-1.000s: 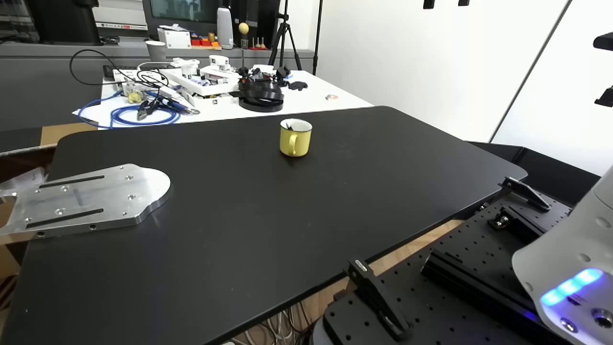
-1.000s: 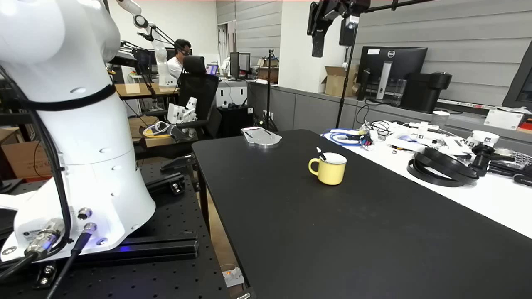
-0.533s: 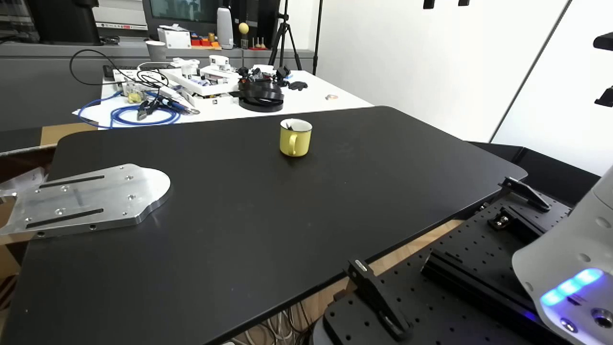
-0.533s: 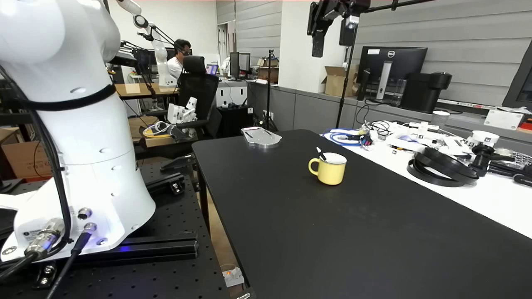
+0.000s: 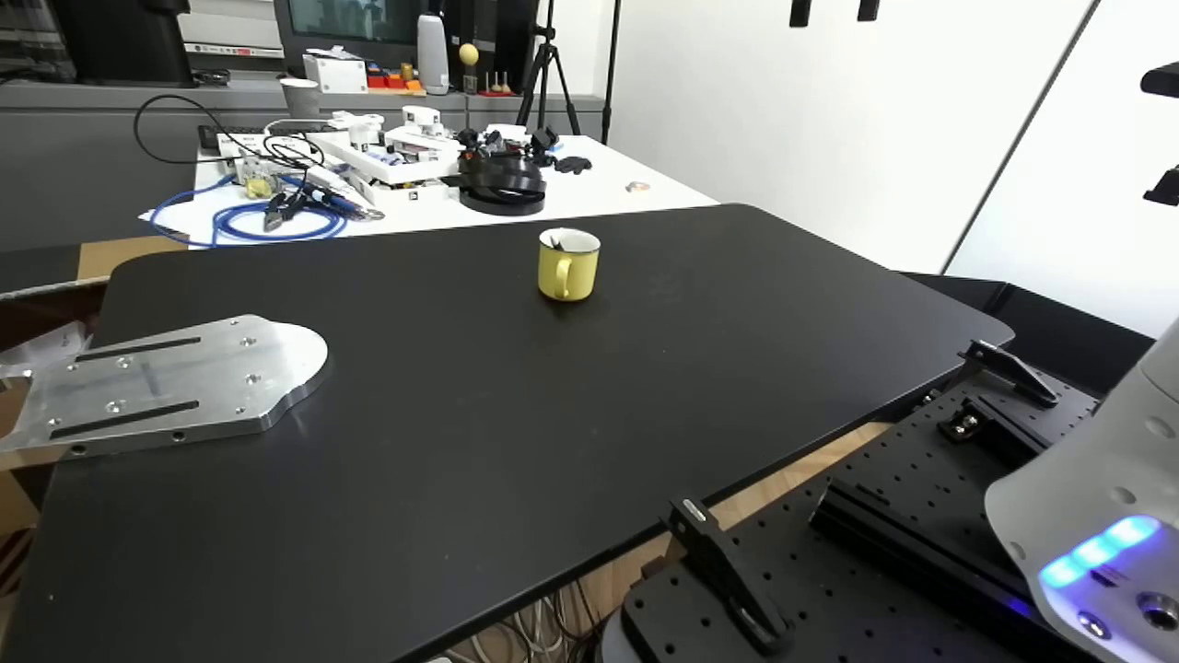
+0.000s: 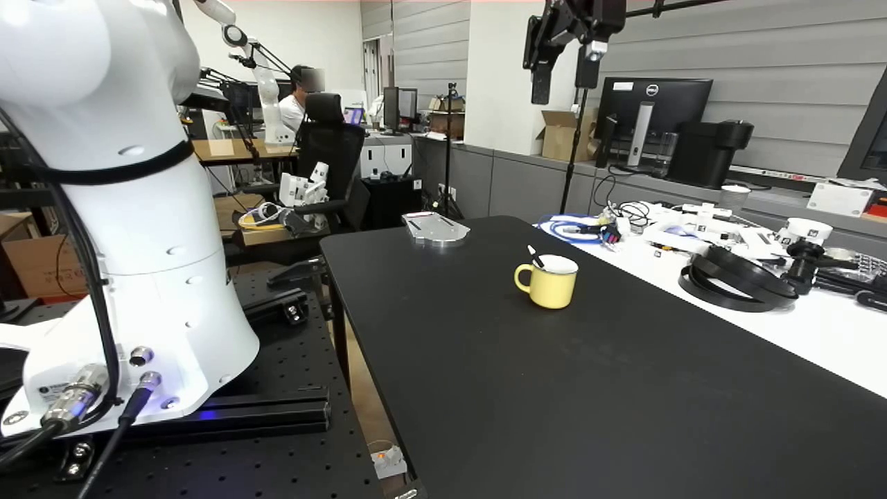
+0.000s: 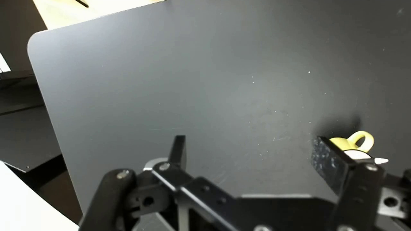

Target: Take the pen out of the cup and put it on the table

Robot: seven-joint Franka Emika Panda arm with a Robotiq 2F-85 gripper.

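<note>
The yellow cup stands upright on the black table in an exterior view. The pen leans in it, its pale end above the rim on the handle side. An exterior view also shows the cup, with a little of the pen inside it. My gripper is open and empty, well above the table and the cup. In the wrist view the jaws stand wide apart. The cup is partly hidden behind the right finger, and the pen's pale tip shows beside it.
A flat metal plate lies at a table edge, and it also shows in an exterior view. A white table with cables, white parts and a black round object adjoins the black table.
My gripper has moved lower in both exterior views over the last half second, with a slight sideways shift. It stays open. The cup and pen have not moved.
</note>
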